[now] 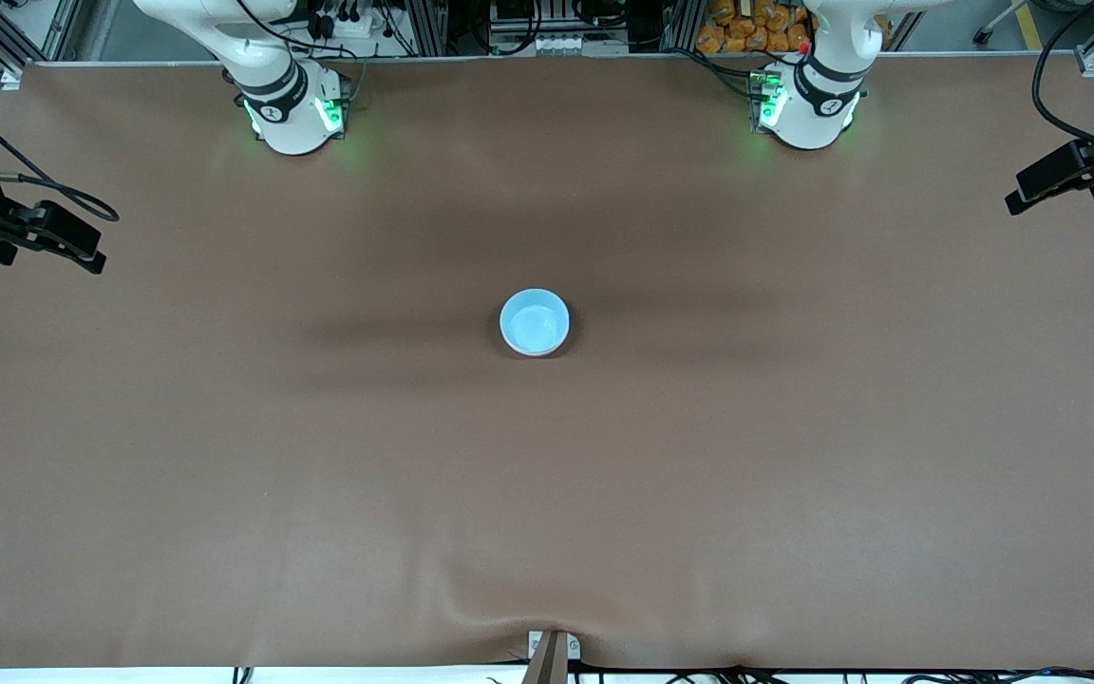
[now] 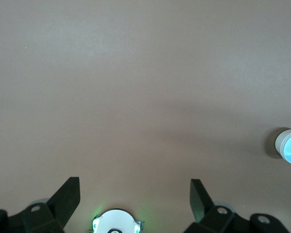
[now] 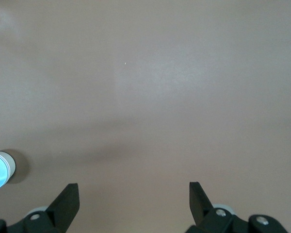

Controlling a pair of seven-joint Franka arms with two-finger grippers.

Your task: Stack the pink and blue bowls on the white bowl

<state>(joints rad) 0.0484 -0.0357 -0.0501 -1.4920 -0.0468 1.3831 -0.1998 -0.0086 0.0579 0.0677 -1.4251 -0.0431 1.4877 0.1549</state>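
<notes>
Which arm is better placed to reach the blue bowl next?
Right, only slightly: the blue bowl sits mid-table, a little toward the right arm's end. Both the right hand and left hand are open, empty.

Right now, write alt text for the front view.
A stack with a blue bowl on top sits alone mid-table on a brown cloth. Two white arm bases stand along the top edge; both claws show in this view.

Brown table cover, smooth but for a ripple at the edge nearest the front camera. Small clamp bracket on that edge. Orange packets past the table, near the left arm's base.
</notes>
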